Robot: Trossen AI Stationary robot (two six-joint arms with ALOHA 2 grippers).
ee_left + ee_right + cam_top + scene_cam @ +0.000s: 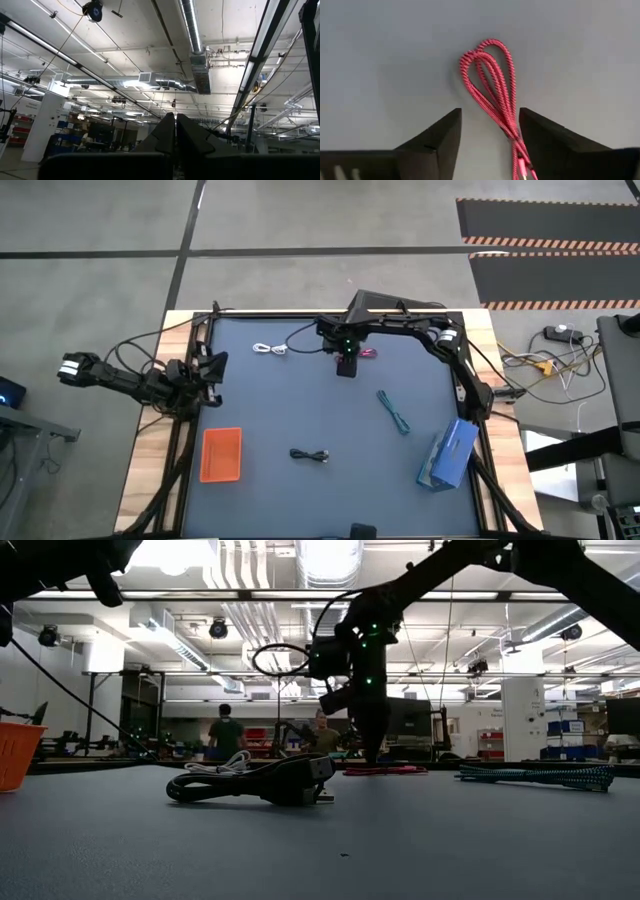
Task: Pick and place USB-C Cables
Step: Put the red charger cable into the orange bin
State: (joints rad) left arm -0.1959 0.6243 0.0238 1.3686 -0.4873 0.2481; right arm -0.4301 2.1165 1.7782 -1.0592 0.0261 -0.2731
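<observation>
My right gripper (490,113) is open and points down at the table's far middle (345,368), low over the mat (372,752). The magenta-pink cable (492,82) lies flat on the mat between its fingers, with its looped end ahead of the tips; it also shows in the high view (366,353). The white cable (270,349) lies to the left of it. The teal-blue cable (393,411) lies right of centre, and the black cable (310,456) lies near the front (255,783). My left gripper (175,131) is shut, waits at the table's left edge (205,372) and points up. My right gripper comes at the magenta-pink cable from above, one finger on each side, with the fingers across the bundle. The strands (514,134) run close along the inner face of one finger (540,140). Whether that finger touches them, I cannot tell. The cable lies on the mat.
An orange tray (221,454) sits at the near left of the mat, and a flat blue box (447,453) at the near right. Black frame rails border the mat. People stand in the room beyond the table (226,732).
</observation>
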